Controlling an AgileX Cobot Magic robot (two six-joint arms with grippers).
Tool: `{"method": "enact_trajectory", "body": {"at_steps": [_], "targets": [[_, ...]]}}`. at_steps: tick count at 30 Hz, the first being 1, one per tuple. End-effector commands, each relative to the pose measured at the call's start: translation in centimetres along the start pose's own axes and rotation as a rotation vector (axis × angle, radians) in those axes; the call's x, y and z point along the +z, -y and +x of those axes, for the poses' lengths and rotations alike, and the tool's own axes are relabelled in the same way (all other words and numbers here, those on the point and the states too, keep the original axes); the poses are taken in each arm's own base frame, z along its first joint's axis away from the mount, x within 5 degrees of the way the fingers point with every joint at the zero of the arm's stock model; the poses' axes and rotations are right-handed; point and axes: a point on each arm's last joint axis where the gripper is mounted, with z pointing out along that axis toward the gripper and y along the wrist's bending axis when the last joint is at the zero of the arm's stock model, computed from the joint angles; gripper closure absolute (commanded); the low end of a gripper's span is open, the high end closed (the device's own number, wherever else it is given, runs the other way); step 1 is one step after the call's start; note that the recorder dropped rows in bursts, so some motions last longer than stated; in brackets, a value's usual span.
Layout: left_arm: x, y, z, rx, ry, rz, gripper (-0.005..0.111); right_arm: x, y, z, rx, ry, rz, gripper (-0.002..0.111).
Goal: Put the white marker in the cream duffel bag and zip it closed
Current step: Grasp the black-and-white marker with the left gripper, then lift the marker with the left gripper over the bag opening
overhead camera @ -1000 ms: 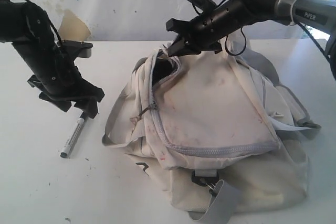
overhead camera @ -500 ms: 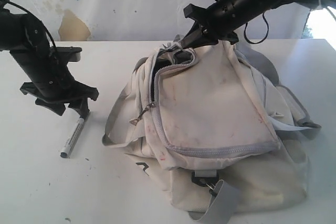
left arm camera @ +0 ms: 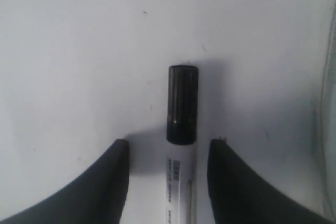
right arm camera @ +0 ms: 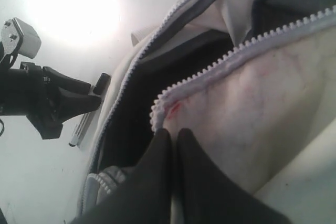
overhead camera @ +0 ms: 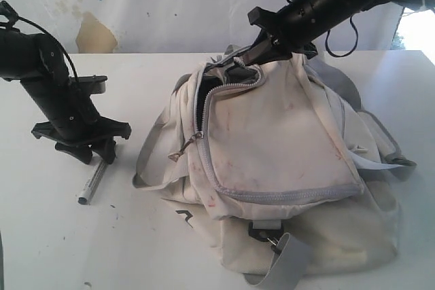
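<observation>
Your left fingers (left arm camera: 113, 182) are straddling the marker (left arm camera: 182, 129), spread, on the bench (overhead camera: 41, 236) beside the bag (overhead camera: 272, 140); closing off-centre is risking rolling it away. Your right fingers (right arm camera: 157, 182), pressed together, are pinching the bag's flap (right arm camera: 236, 98), which may slip. The bag's inside is showing only dark.

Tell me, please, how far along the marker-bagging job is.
Done: the soft cream fabric duffel bag is unzipped, and the right gripper holds its flap up. In hand: the left gripper straddles the slim white black-capped marker lying on the white table, jaws open either side. Left: grasp it, drop it in, zip the bag.
</observation>
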Motion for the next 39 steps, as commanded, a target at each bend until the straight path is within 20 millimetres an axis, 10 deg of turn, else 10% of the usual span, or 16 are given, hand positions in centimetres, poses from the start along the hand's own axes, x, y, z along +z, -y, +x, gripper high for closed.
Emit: {"method": "enact_trajectory", "body": {"at_steps": [1,7,31,39], "targets": [[0.6,0.1,0.1,-0.015,-0.013,0.017,0.071,-0.7,-0.1,-0.1,-0.035,0.008,0.001,0.108],[0.6,0.1,0.1,-0.013,-0.011,0.018,0.107,-0.7,-0.2,0.1,-0.034,-0.006,-0.010,0.108],[-2.1,1.0,-1.8,0.075,0.007,0.058,0.107,-0.7,0.0,0.2,-0.095,-0.015,0.007,0.108],[-6.3,3.5,-2.7,0.125,0.154,0.259,0.107,-0.7,0.2,0.3,-0.105,-0.028,0.031,0.108]]}}
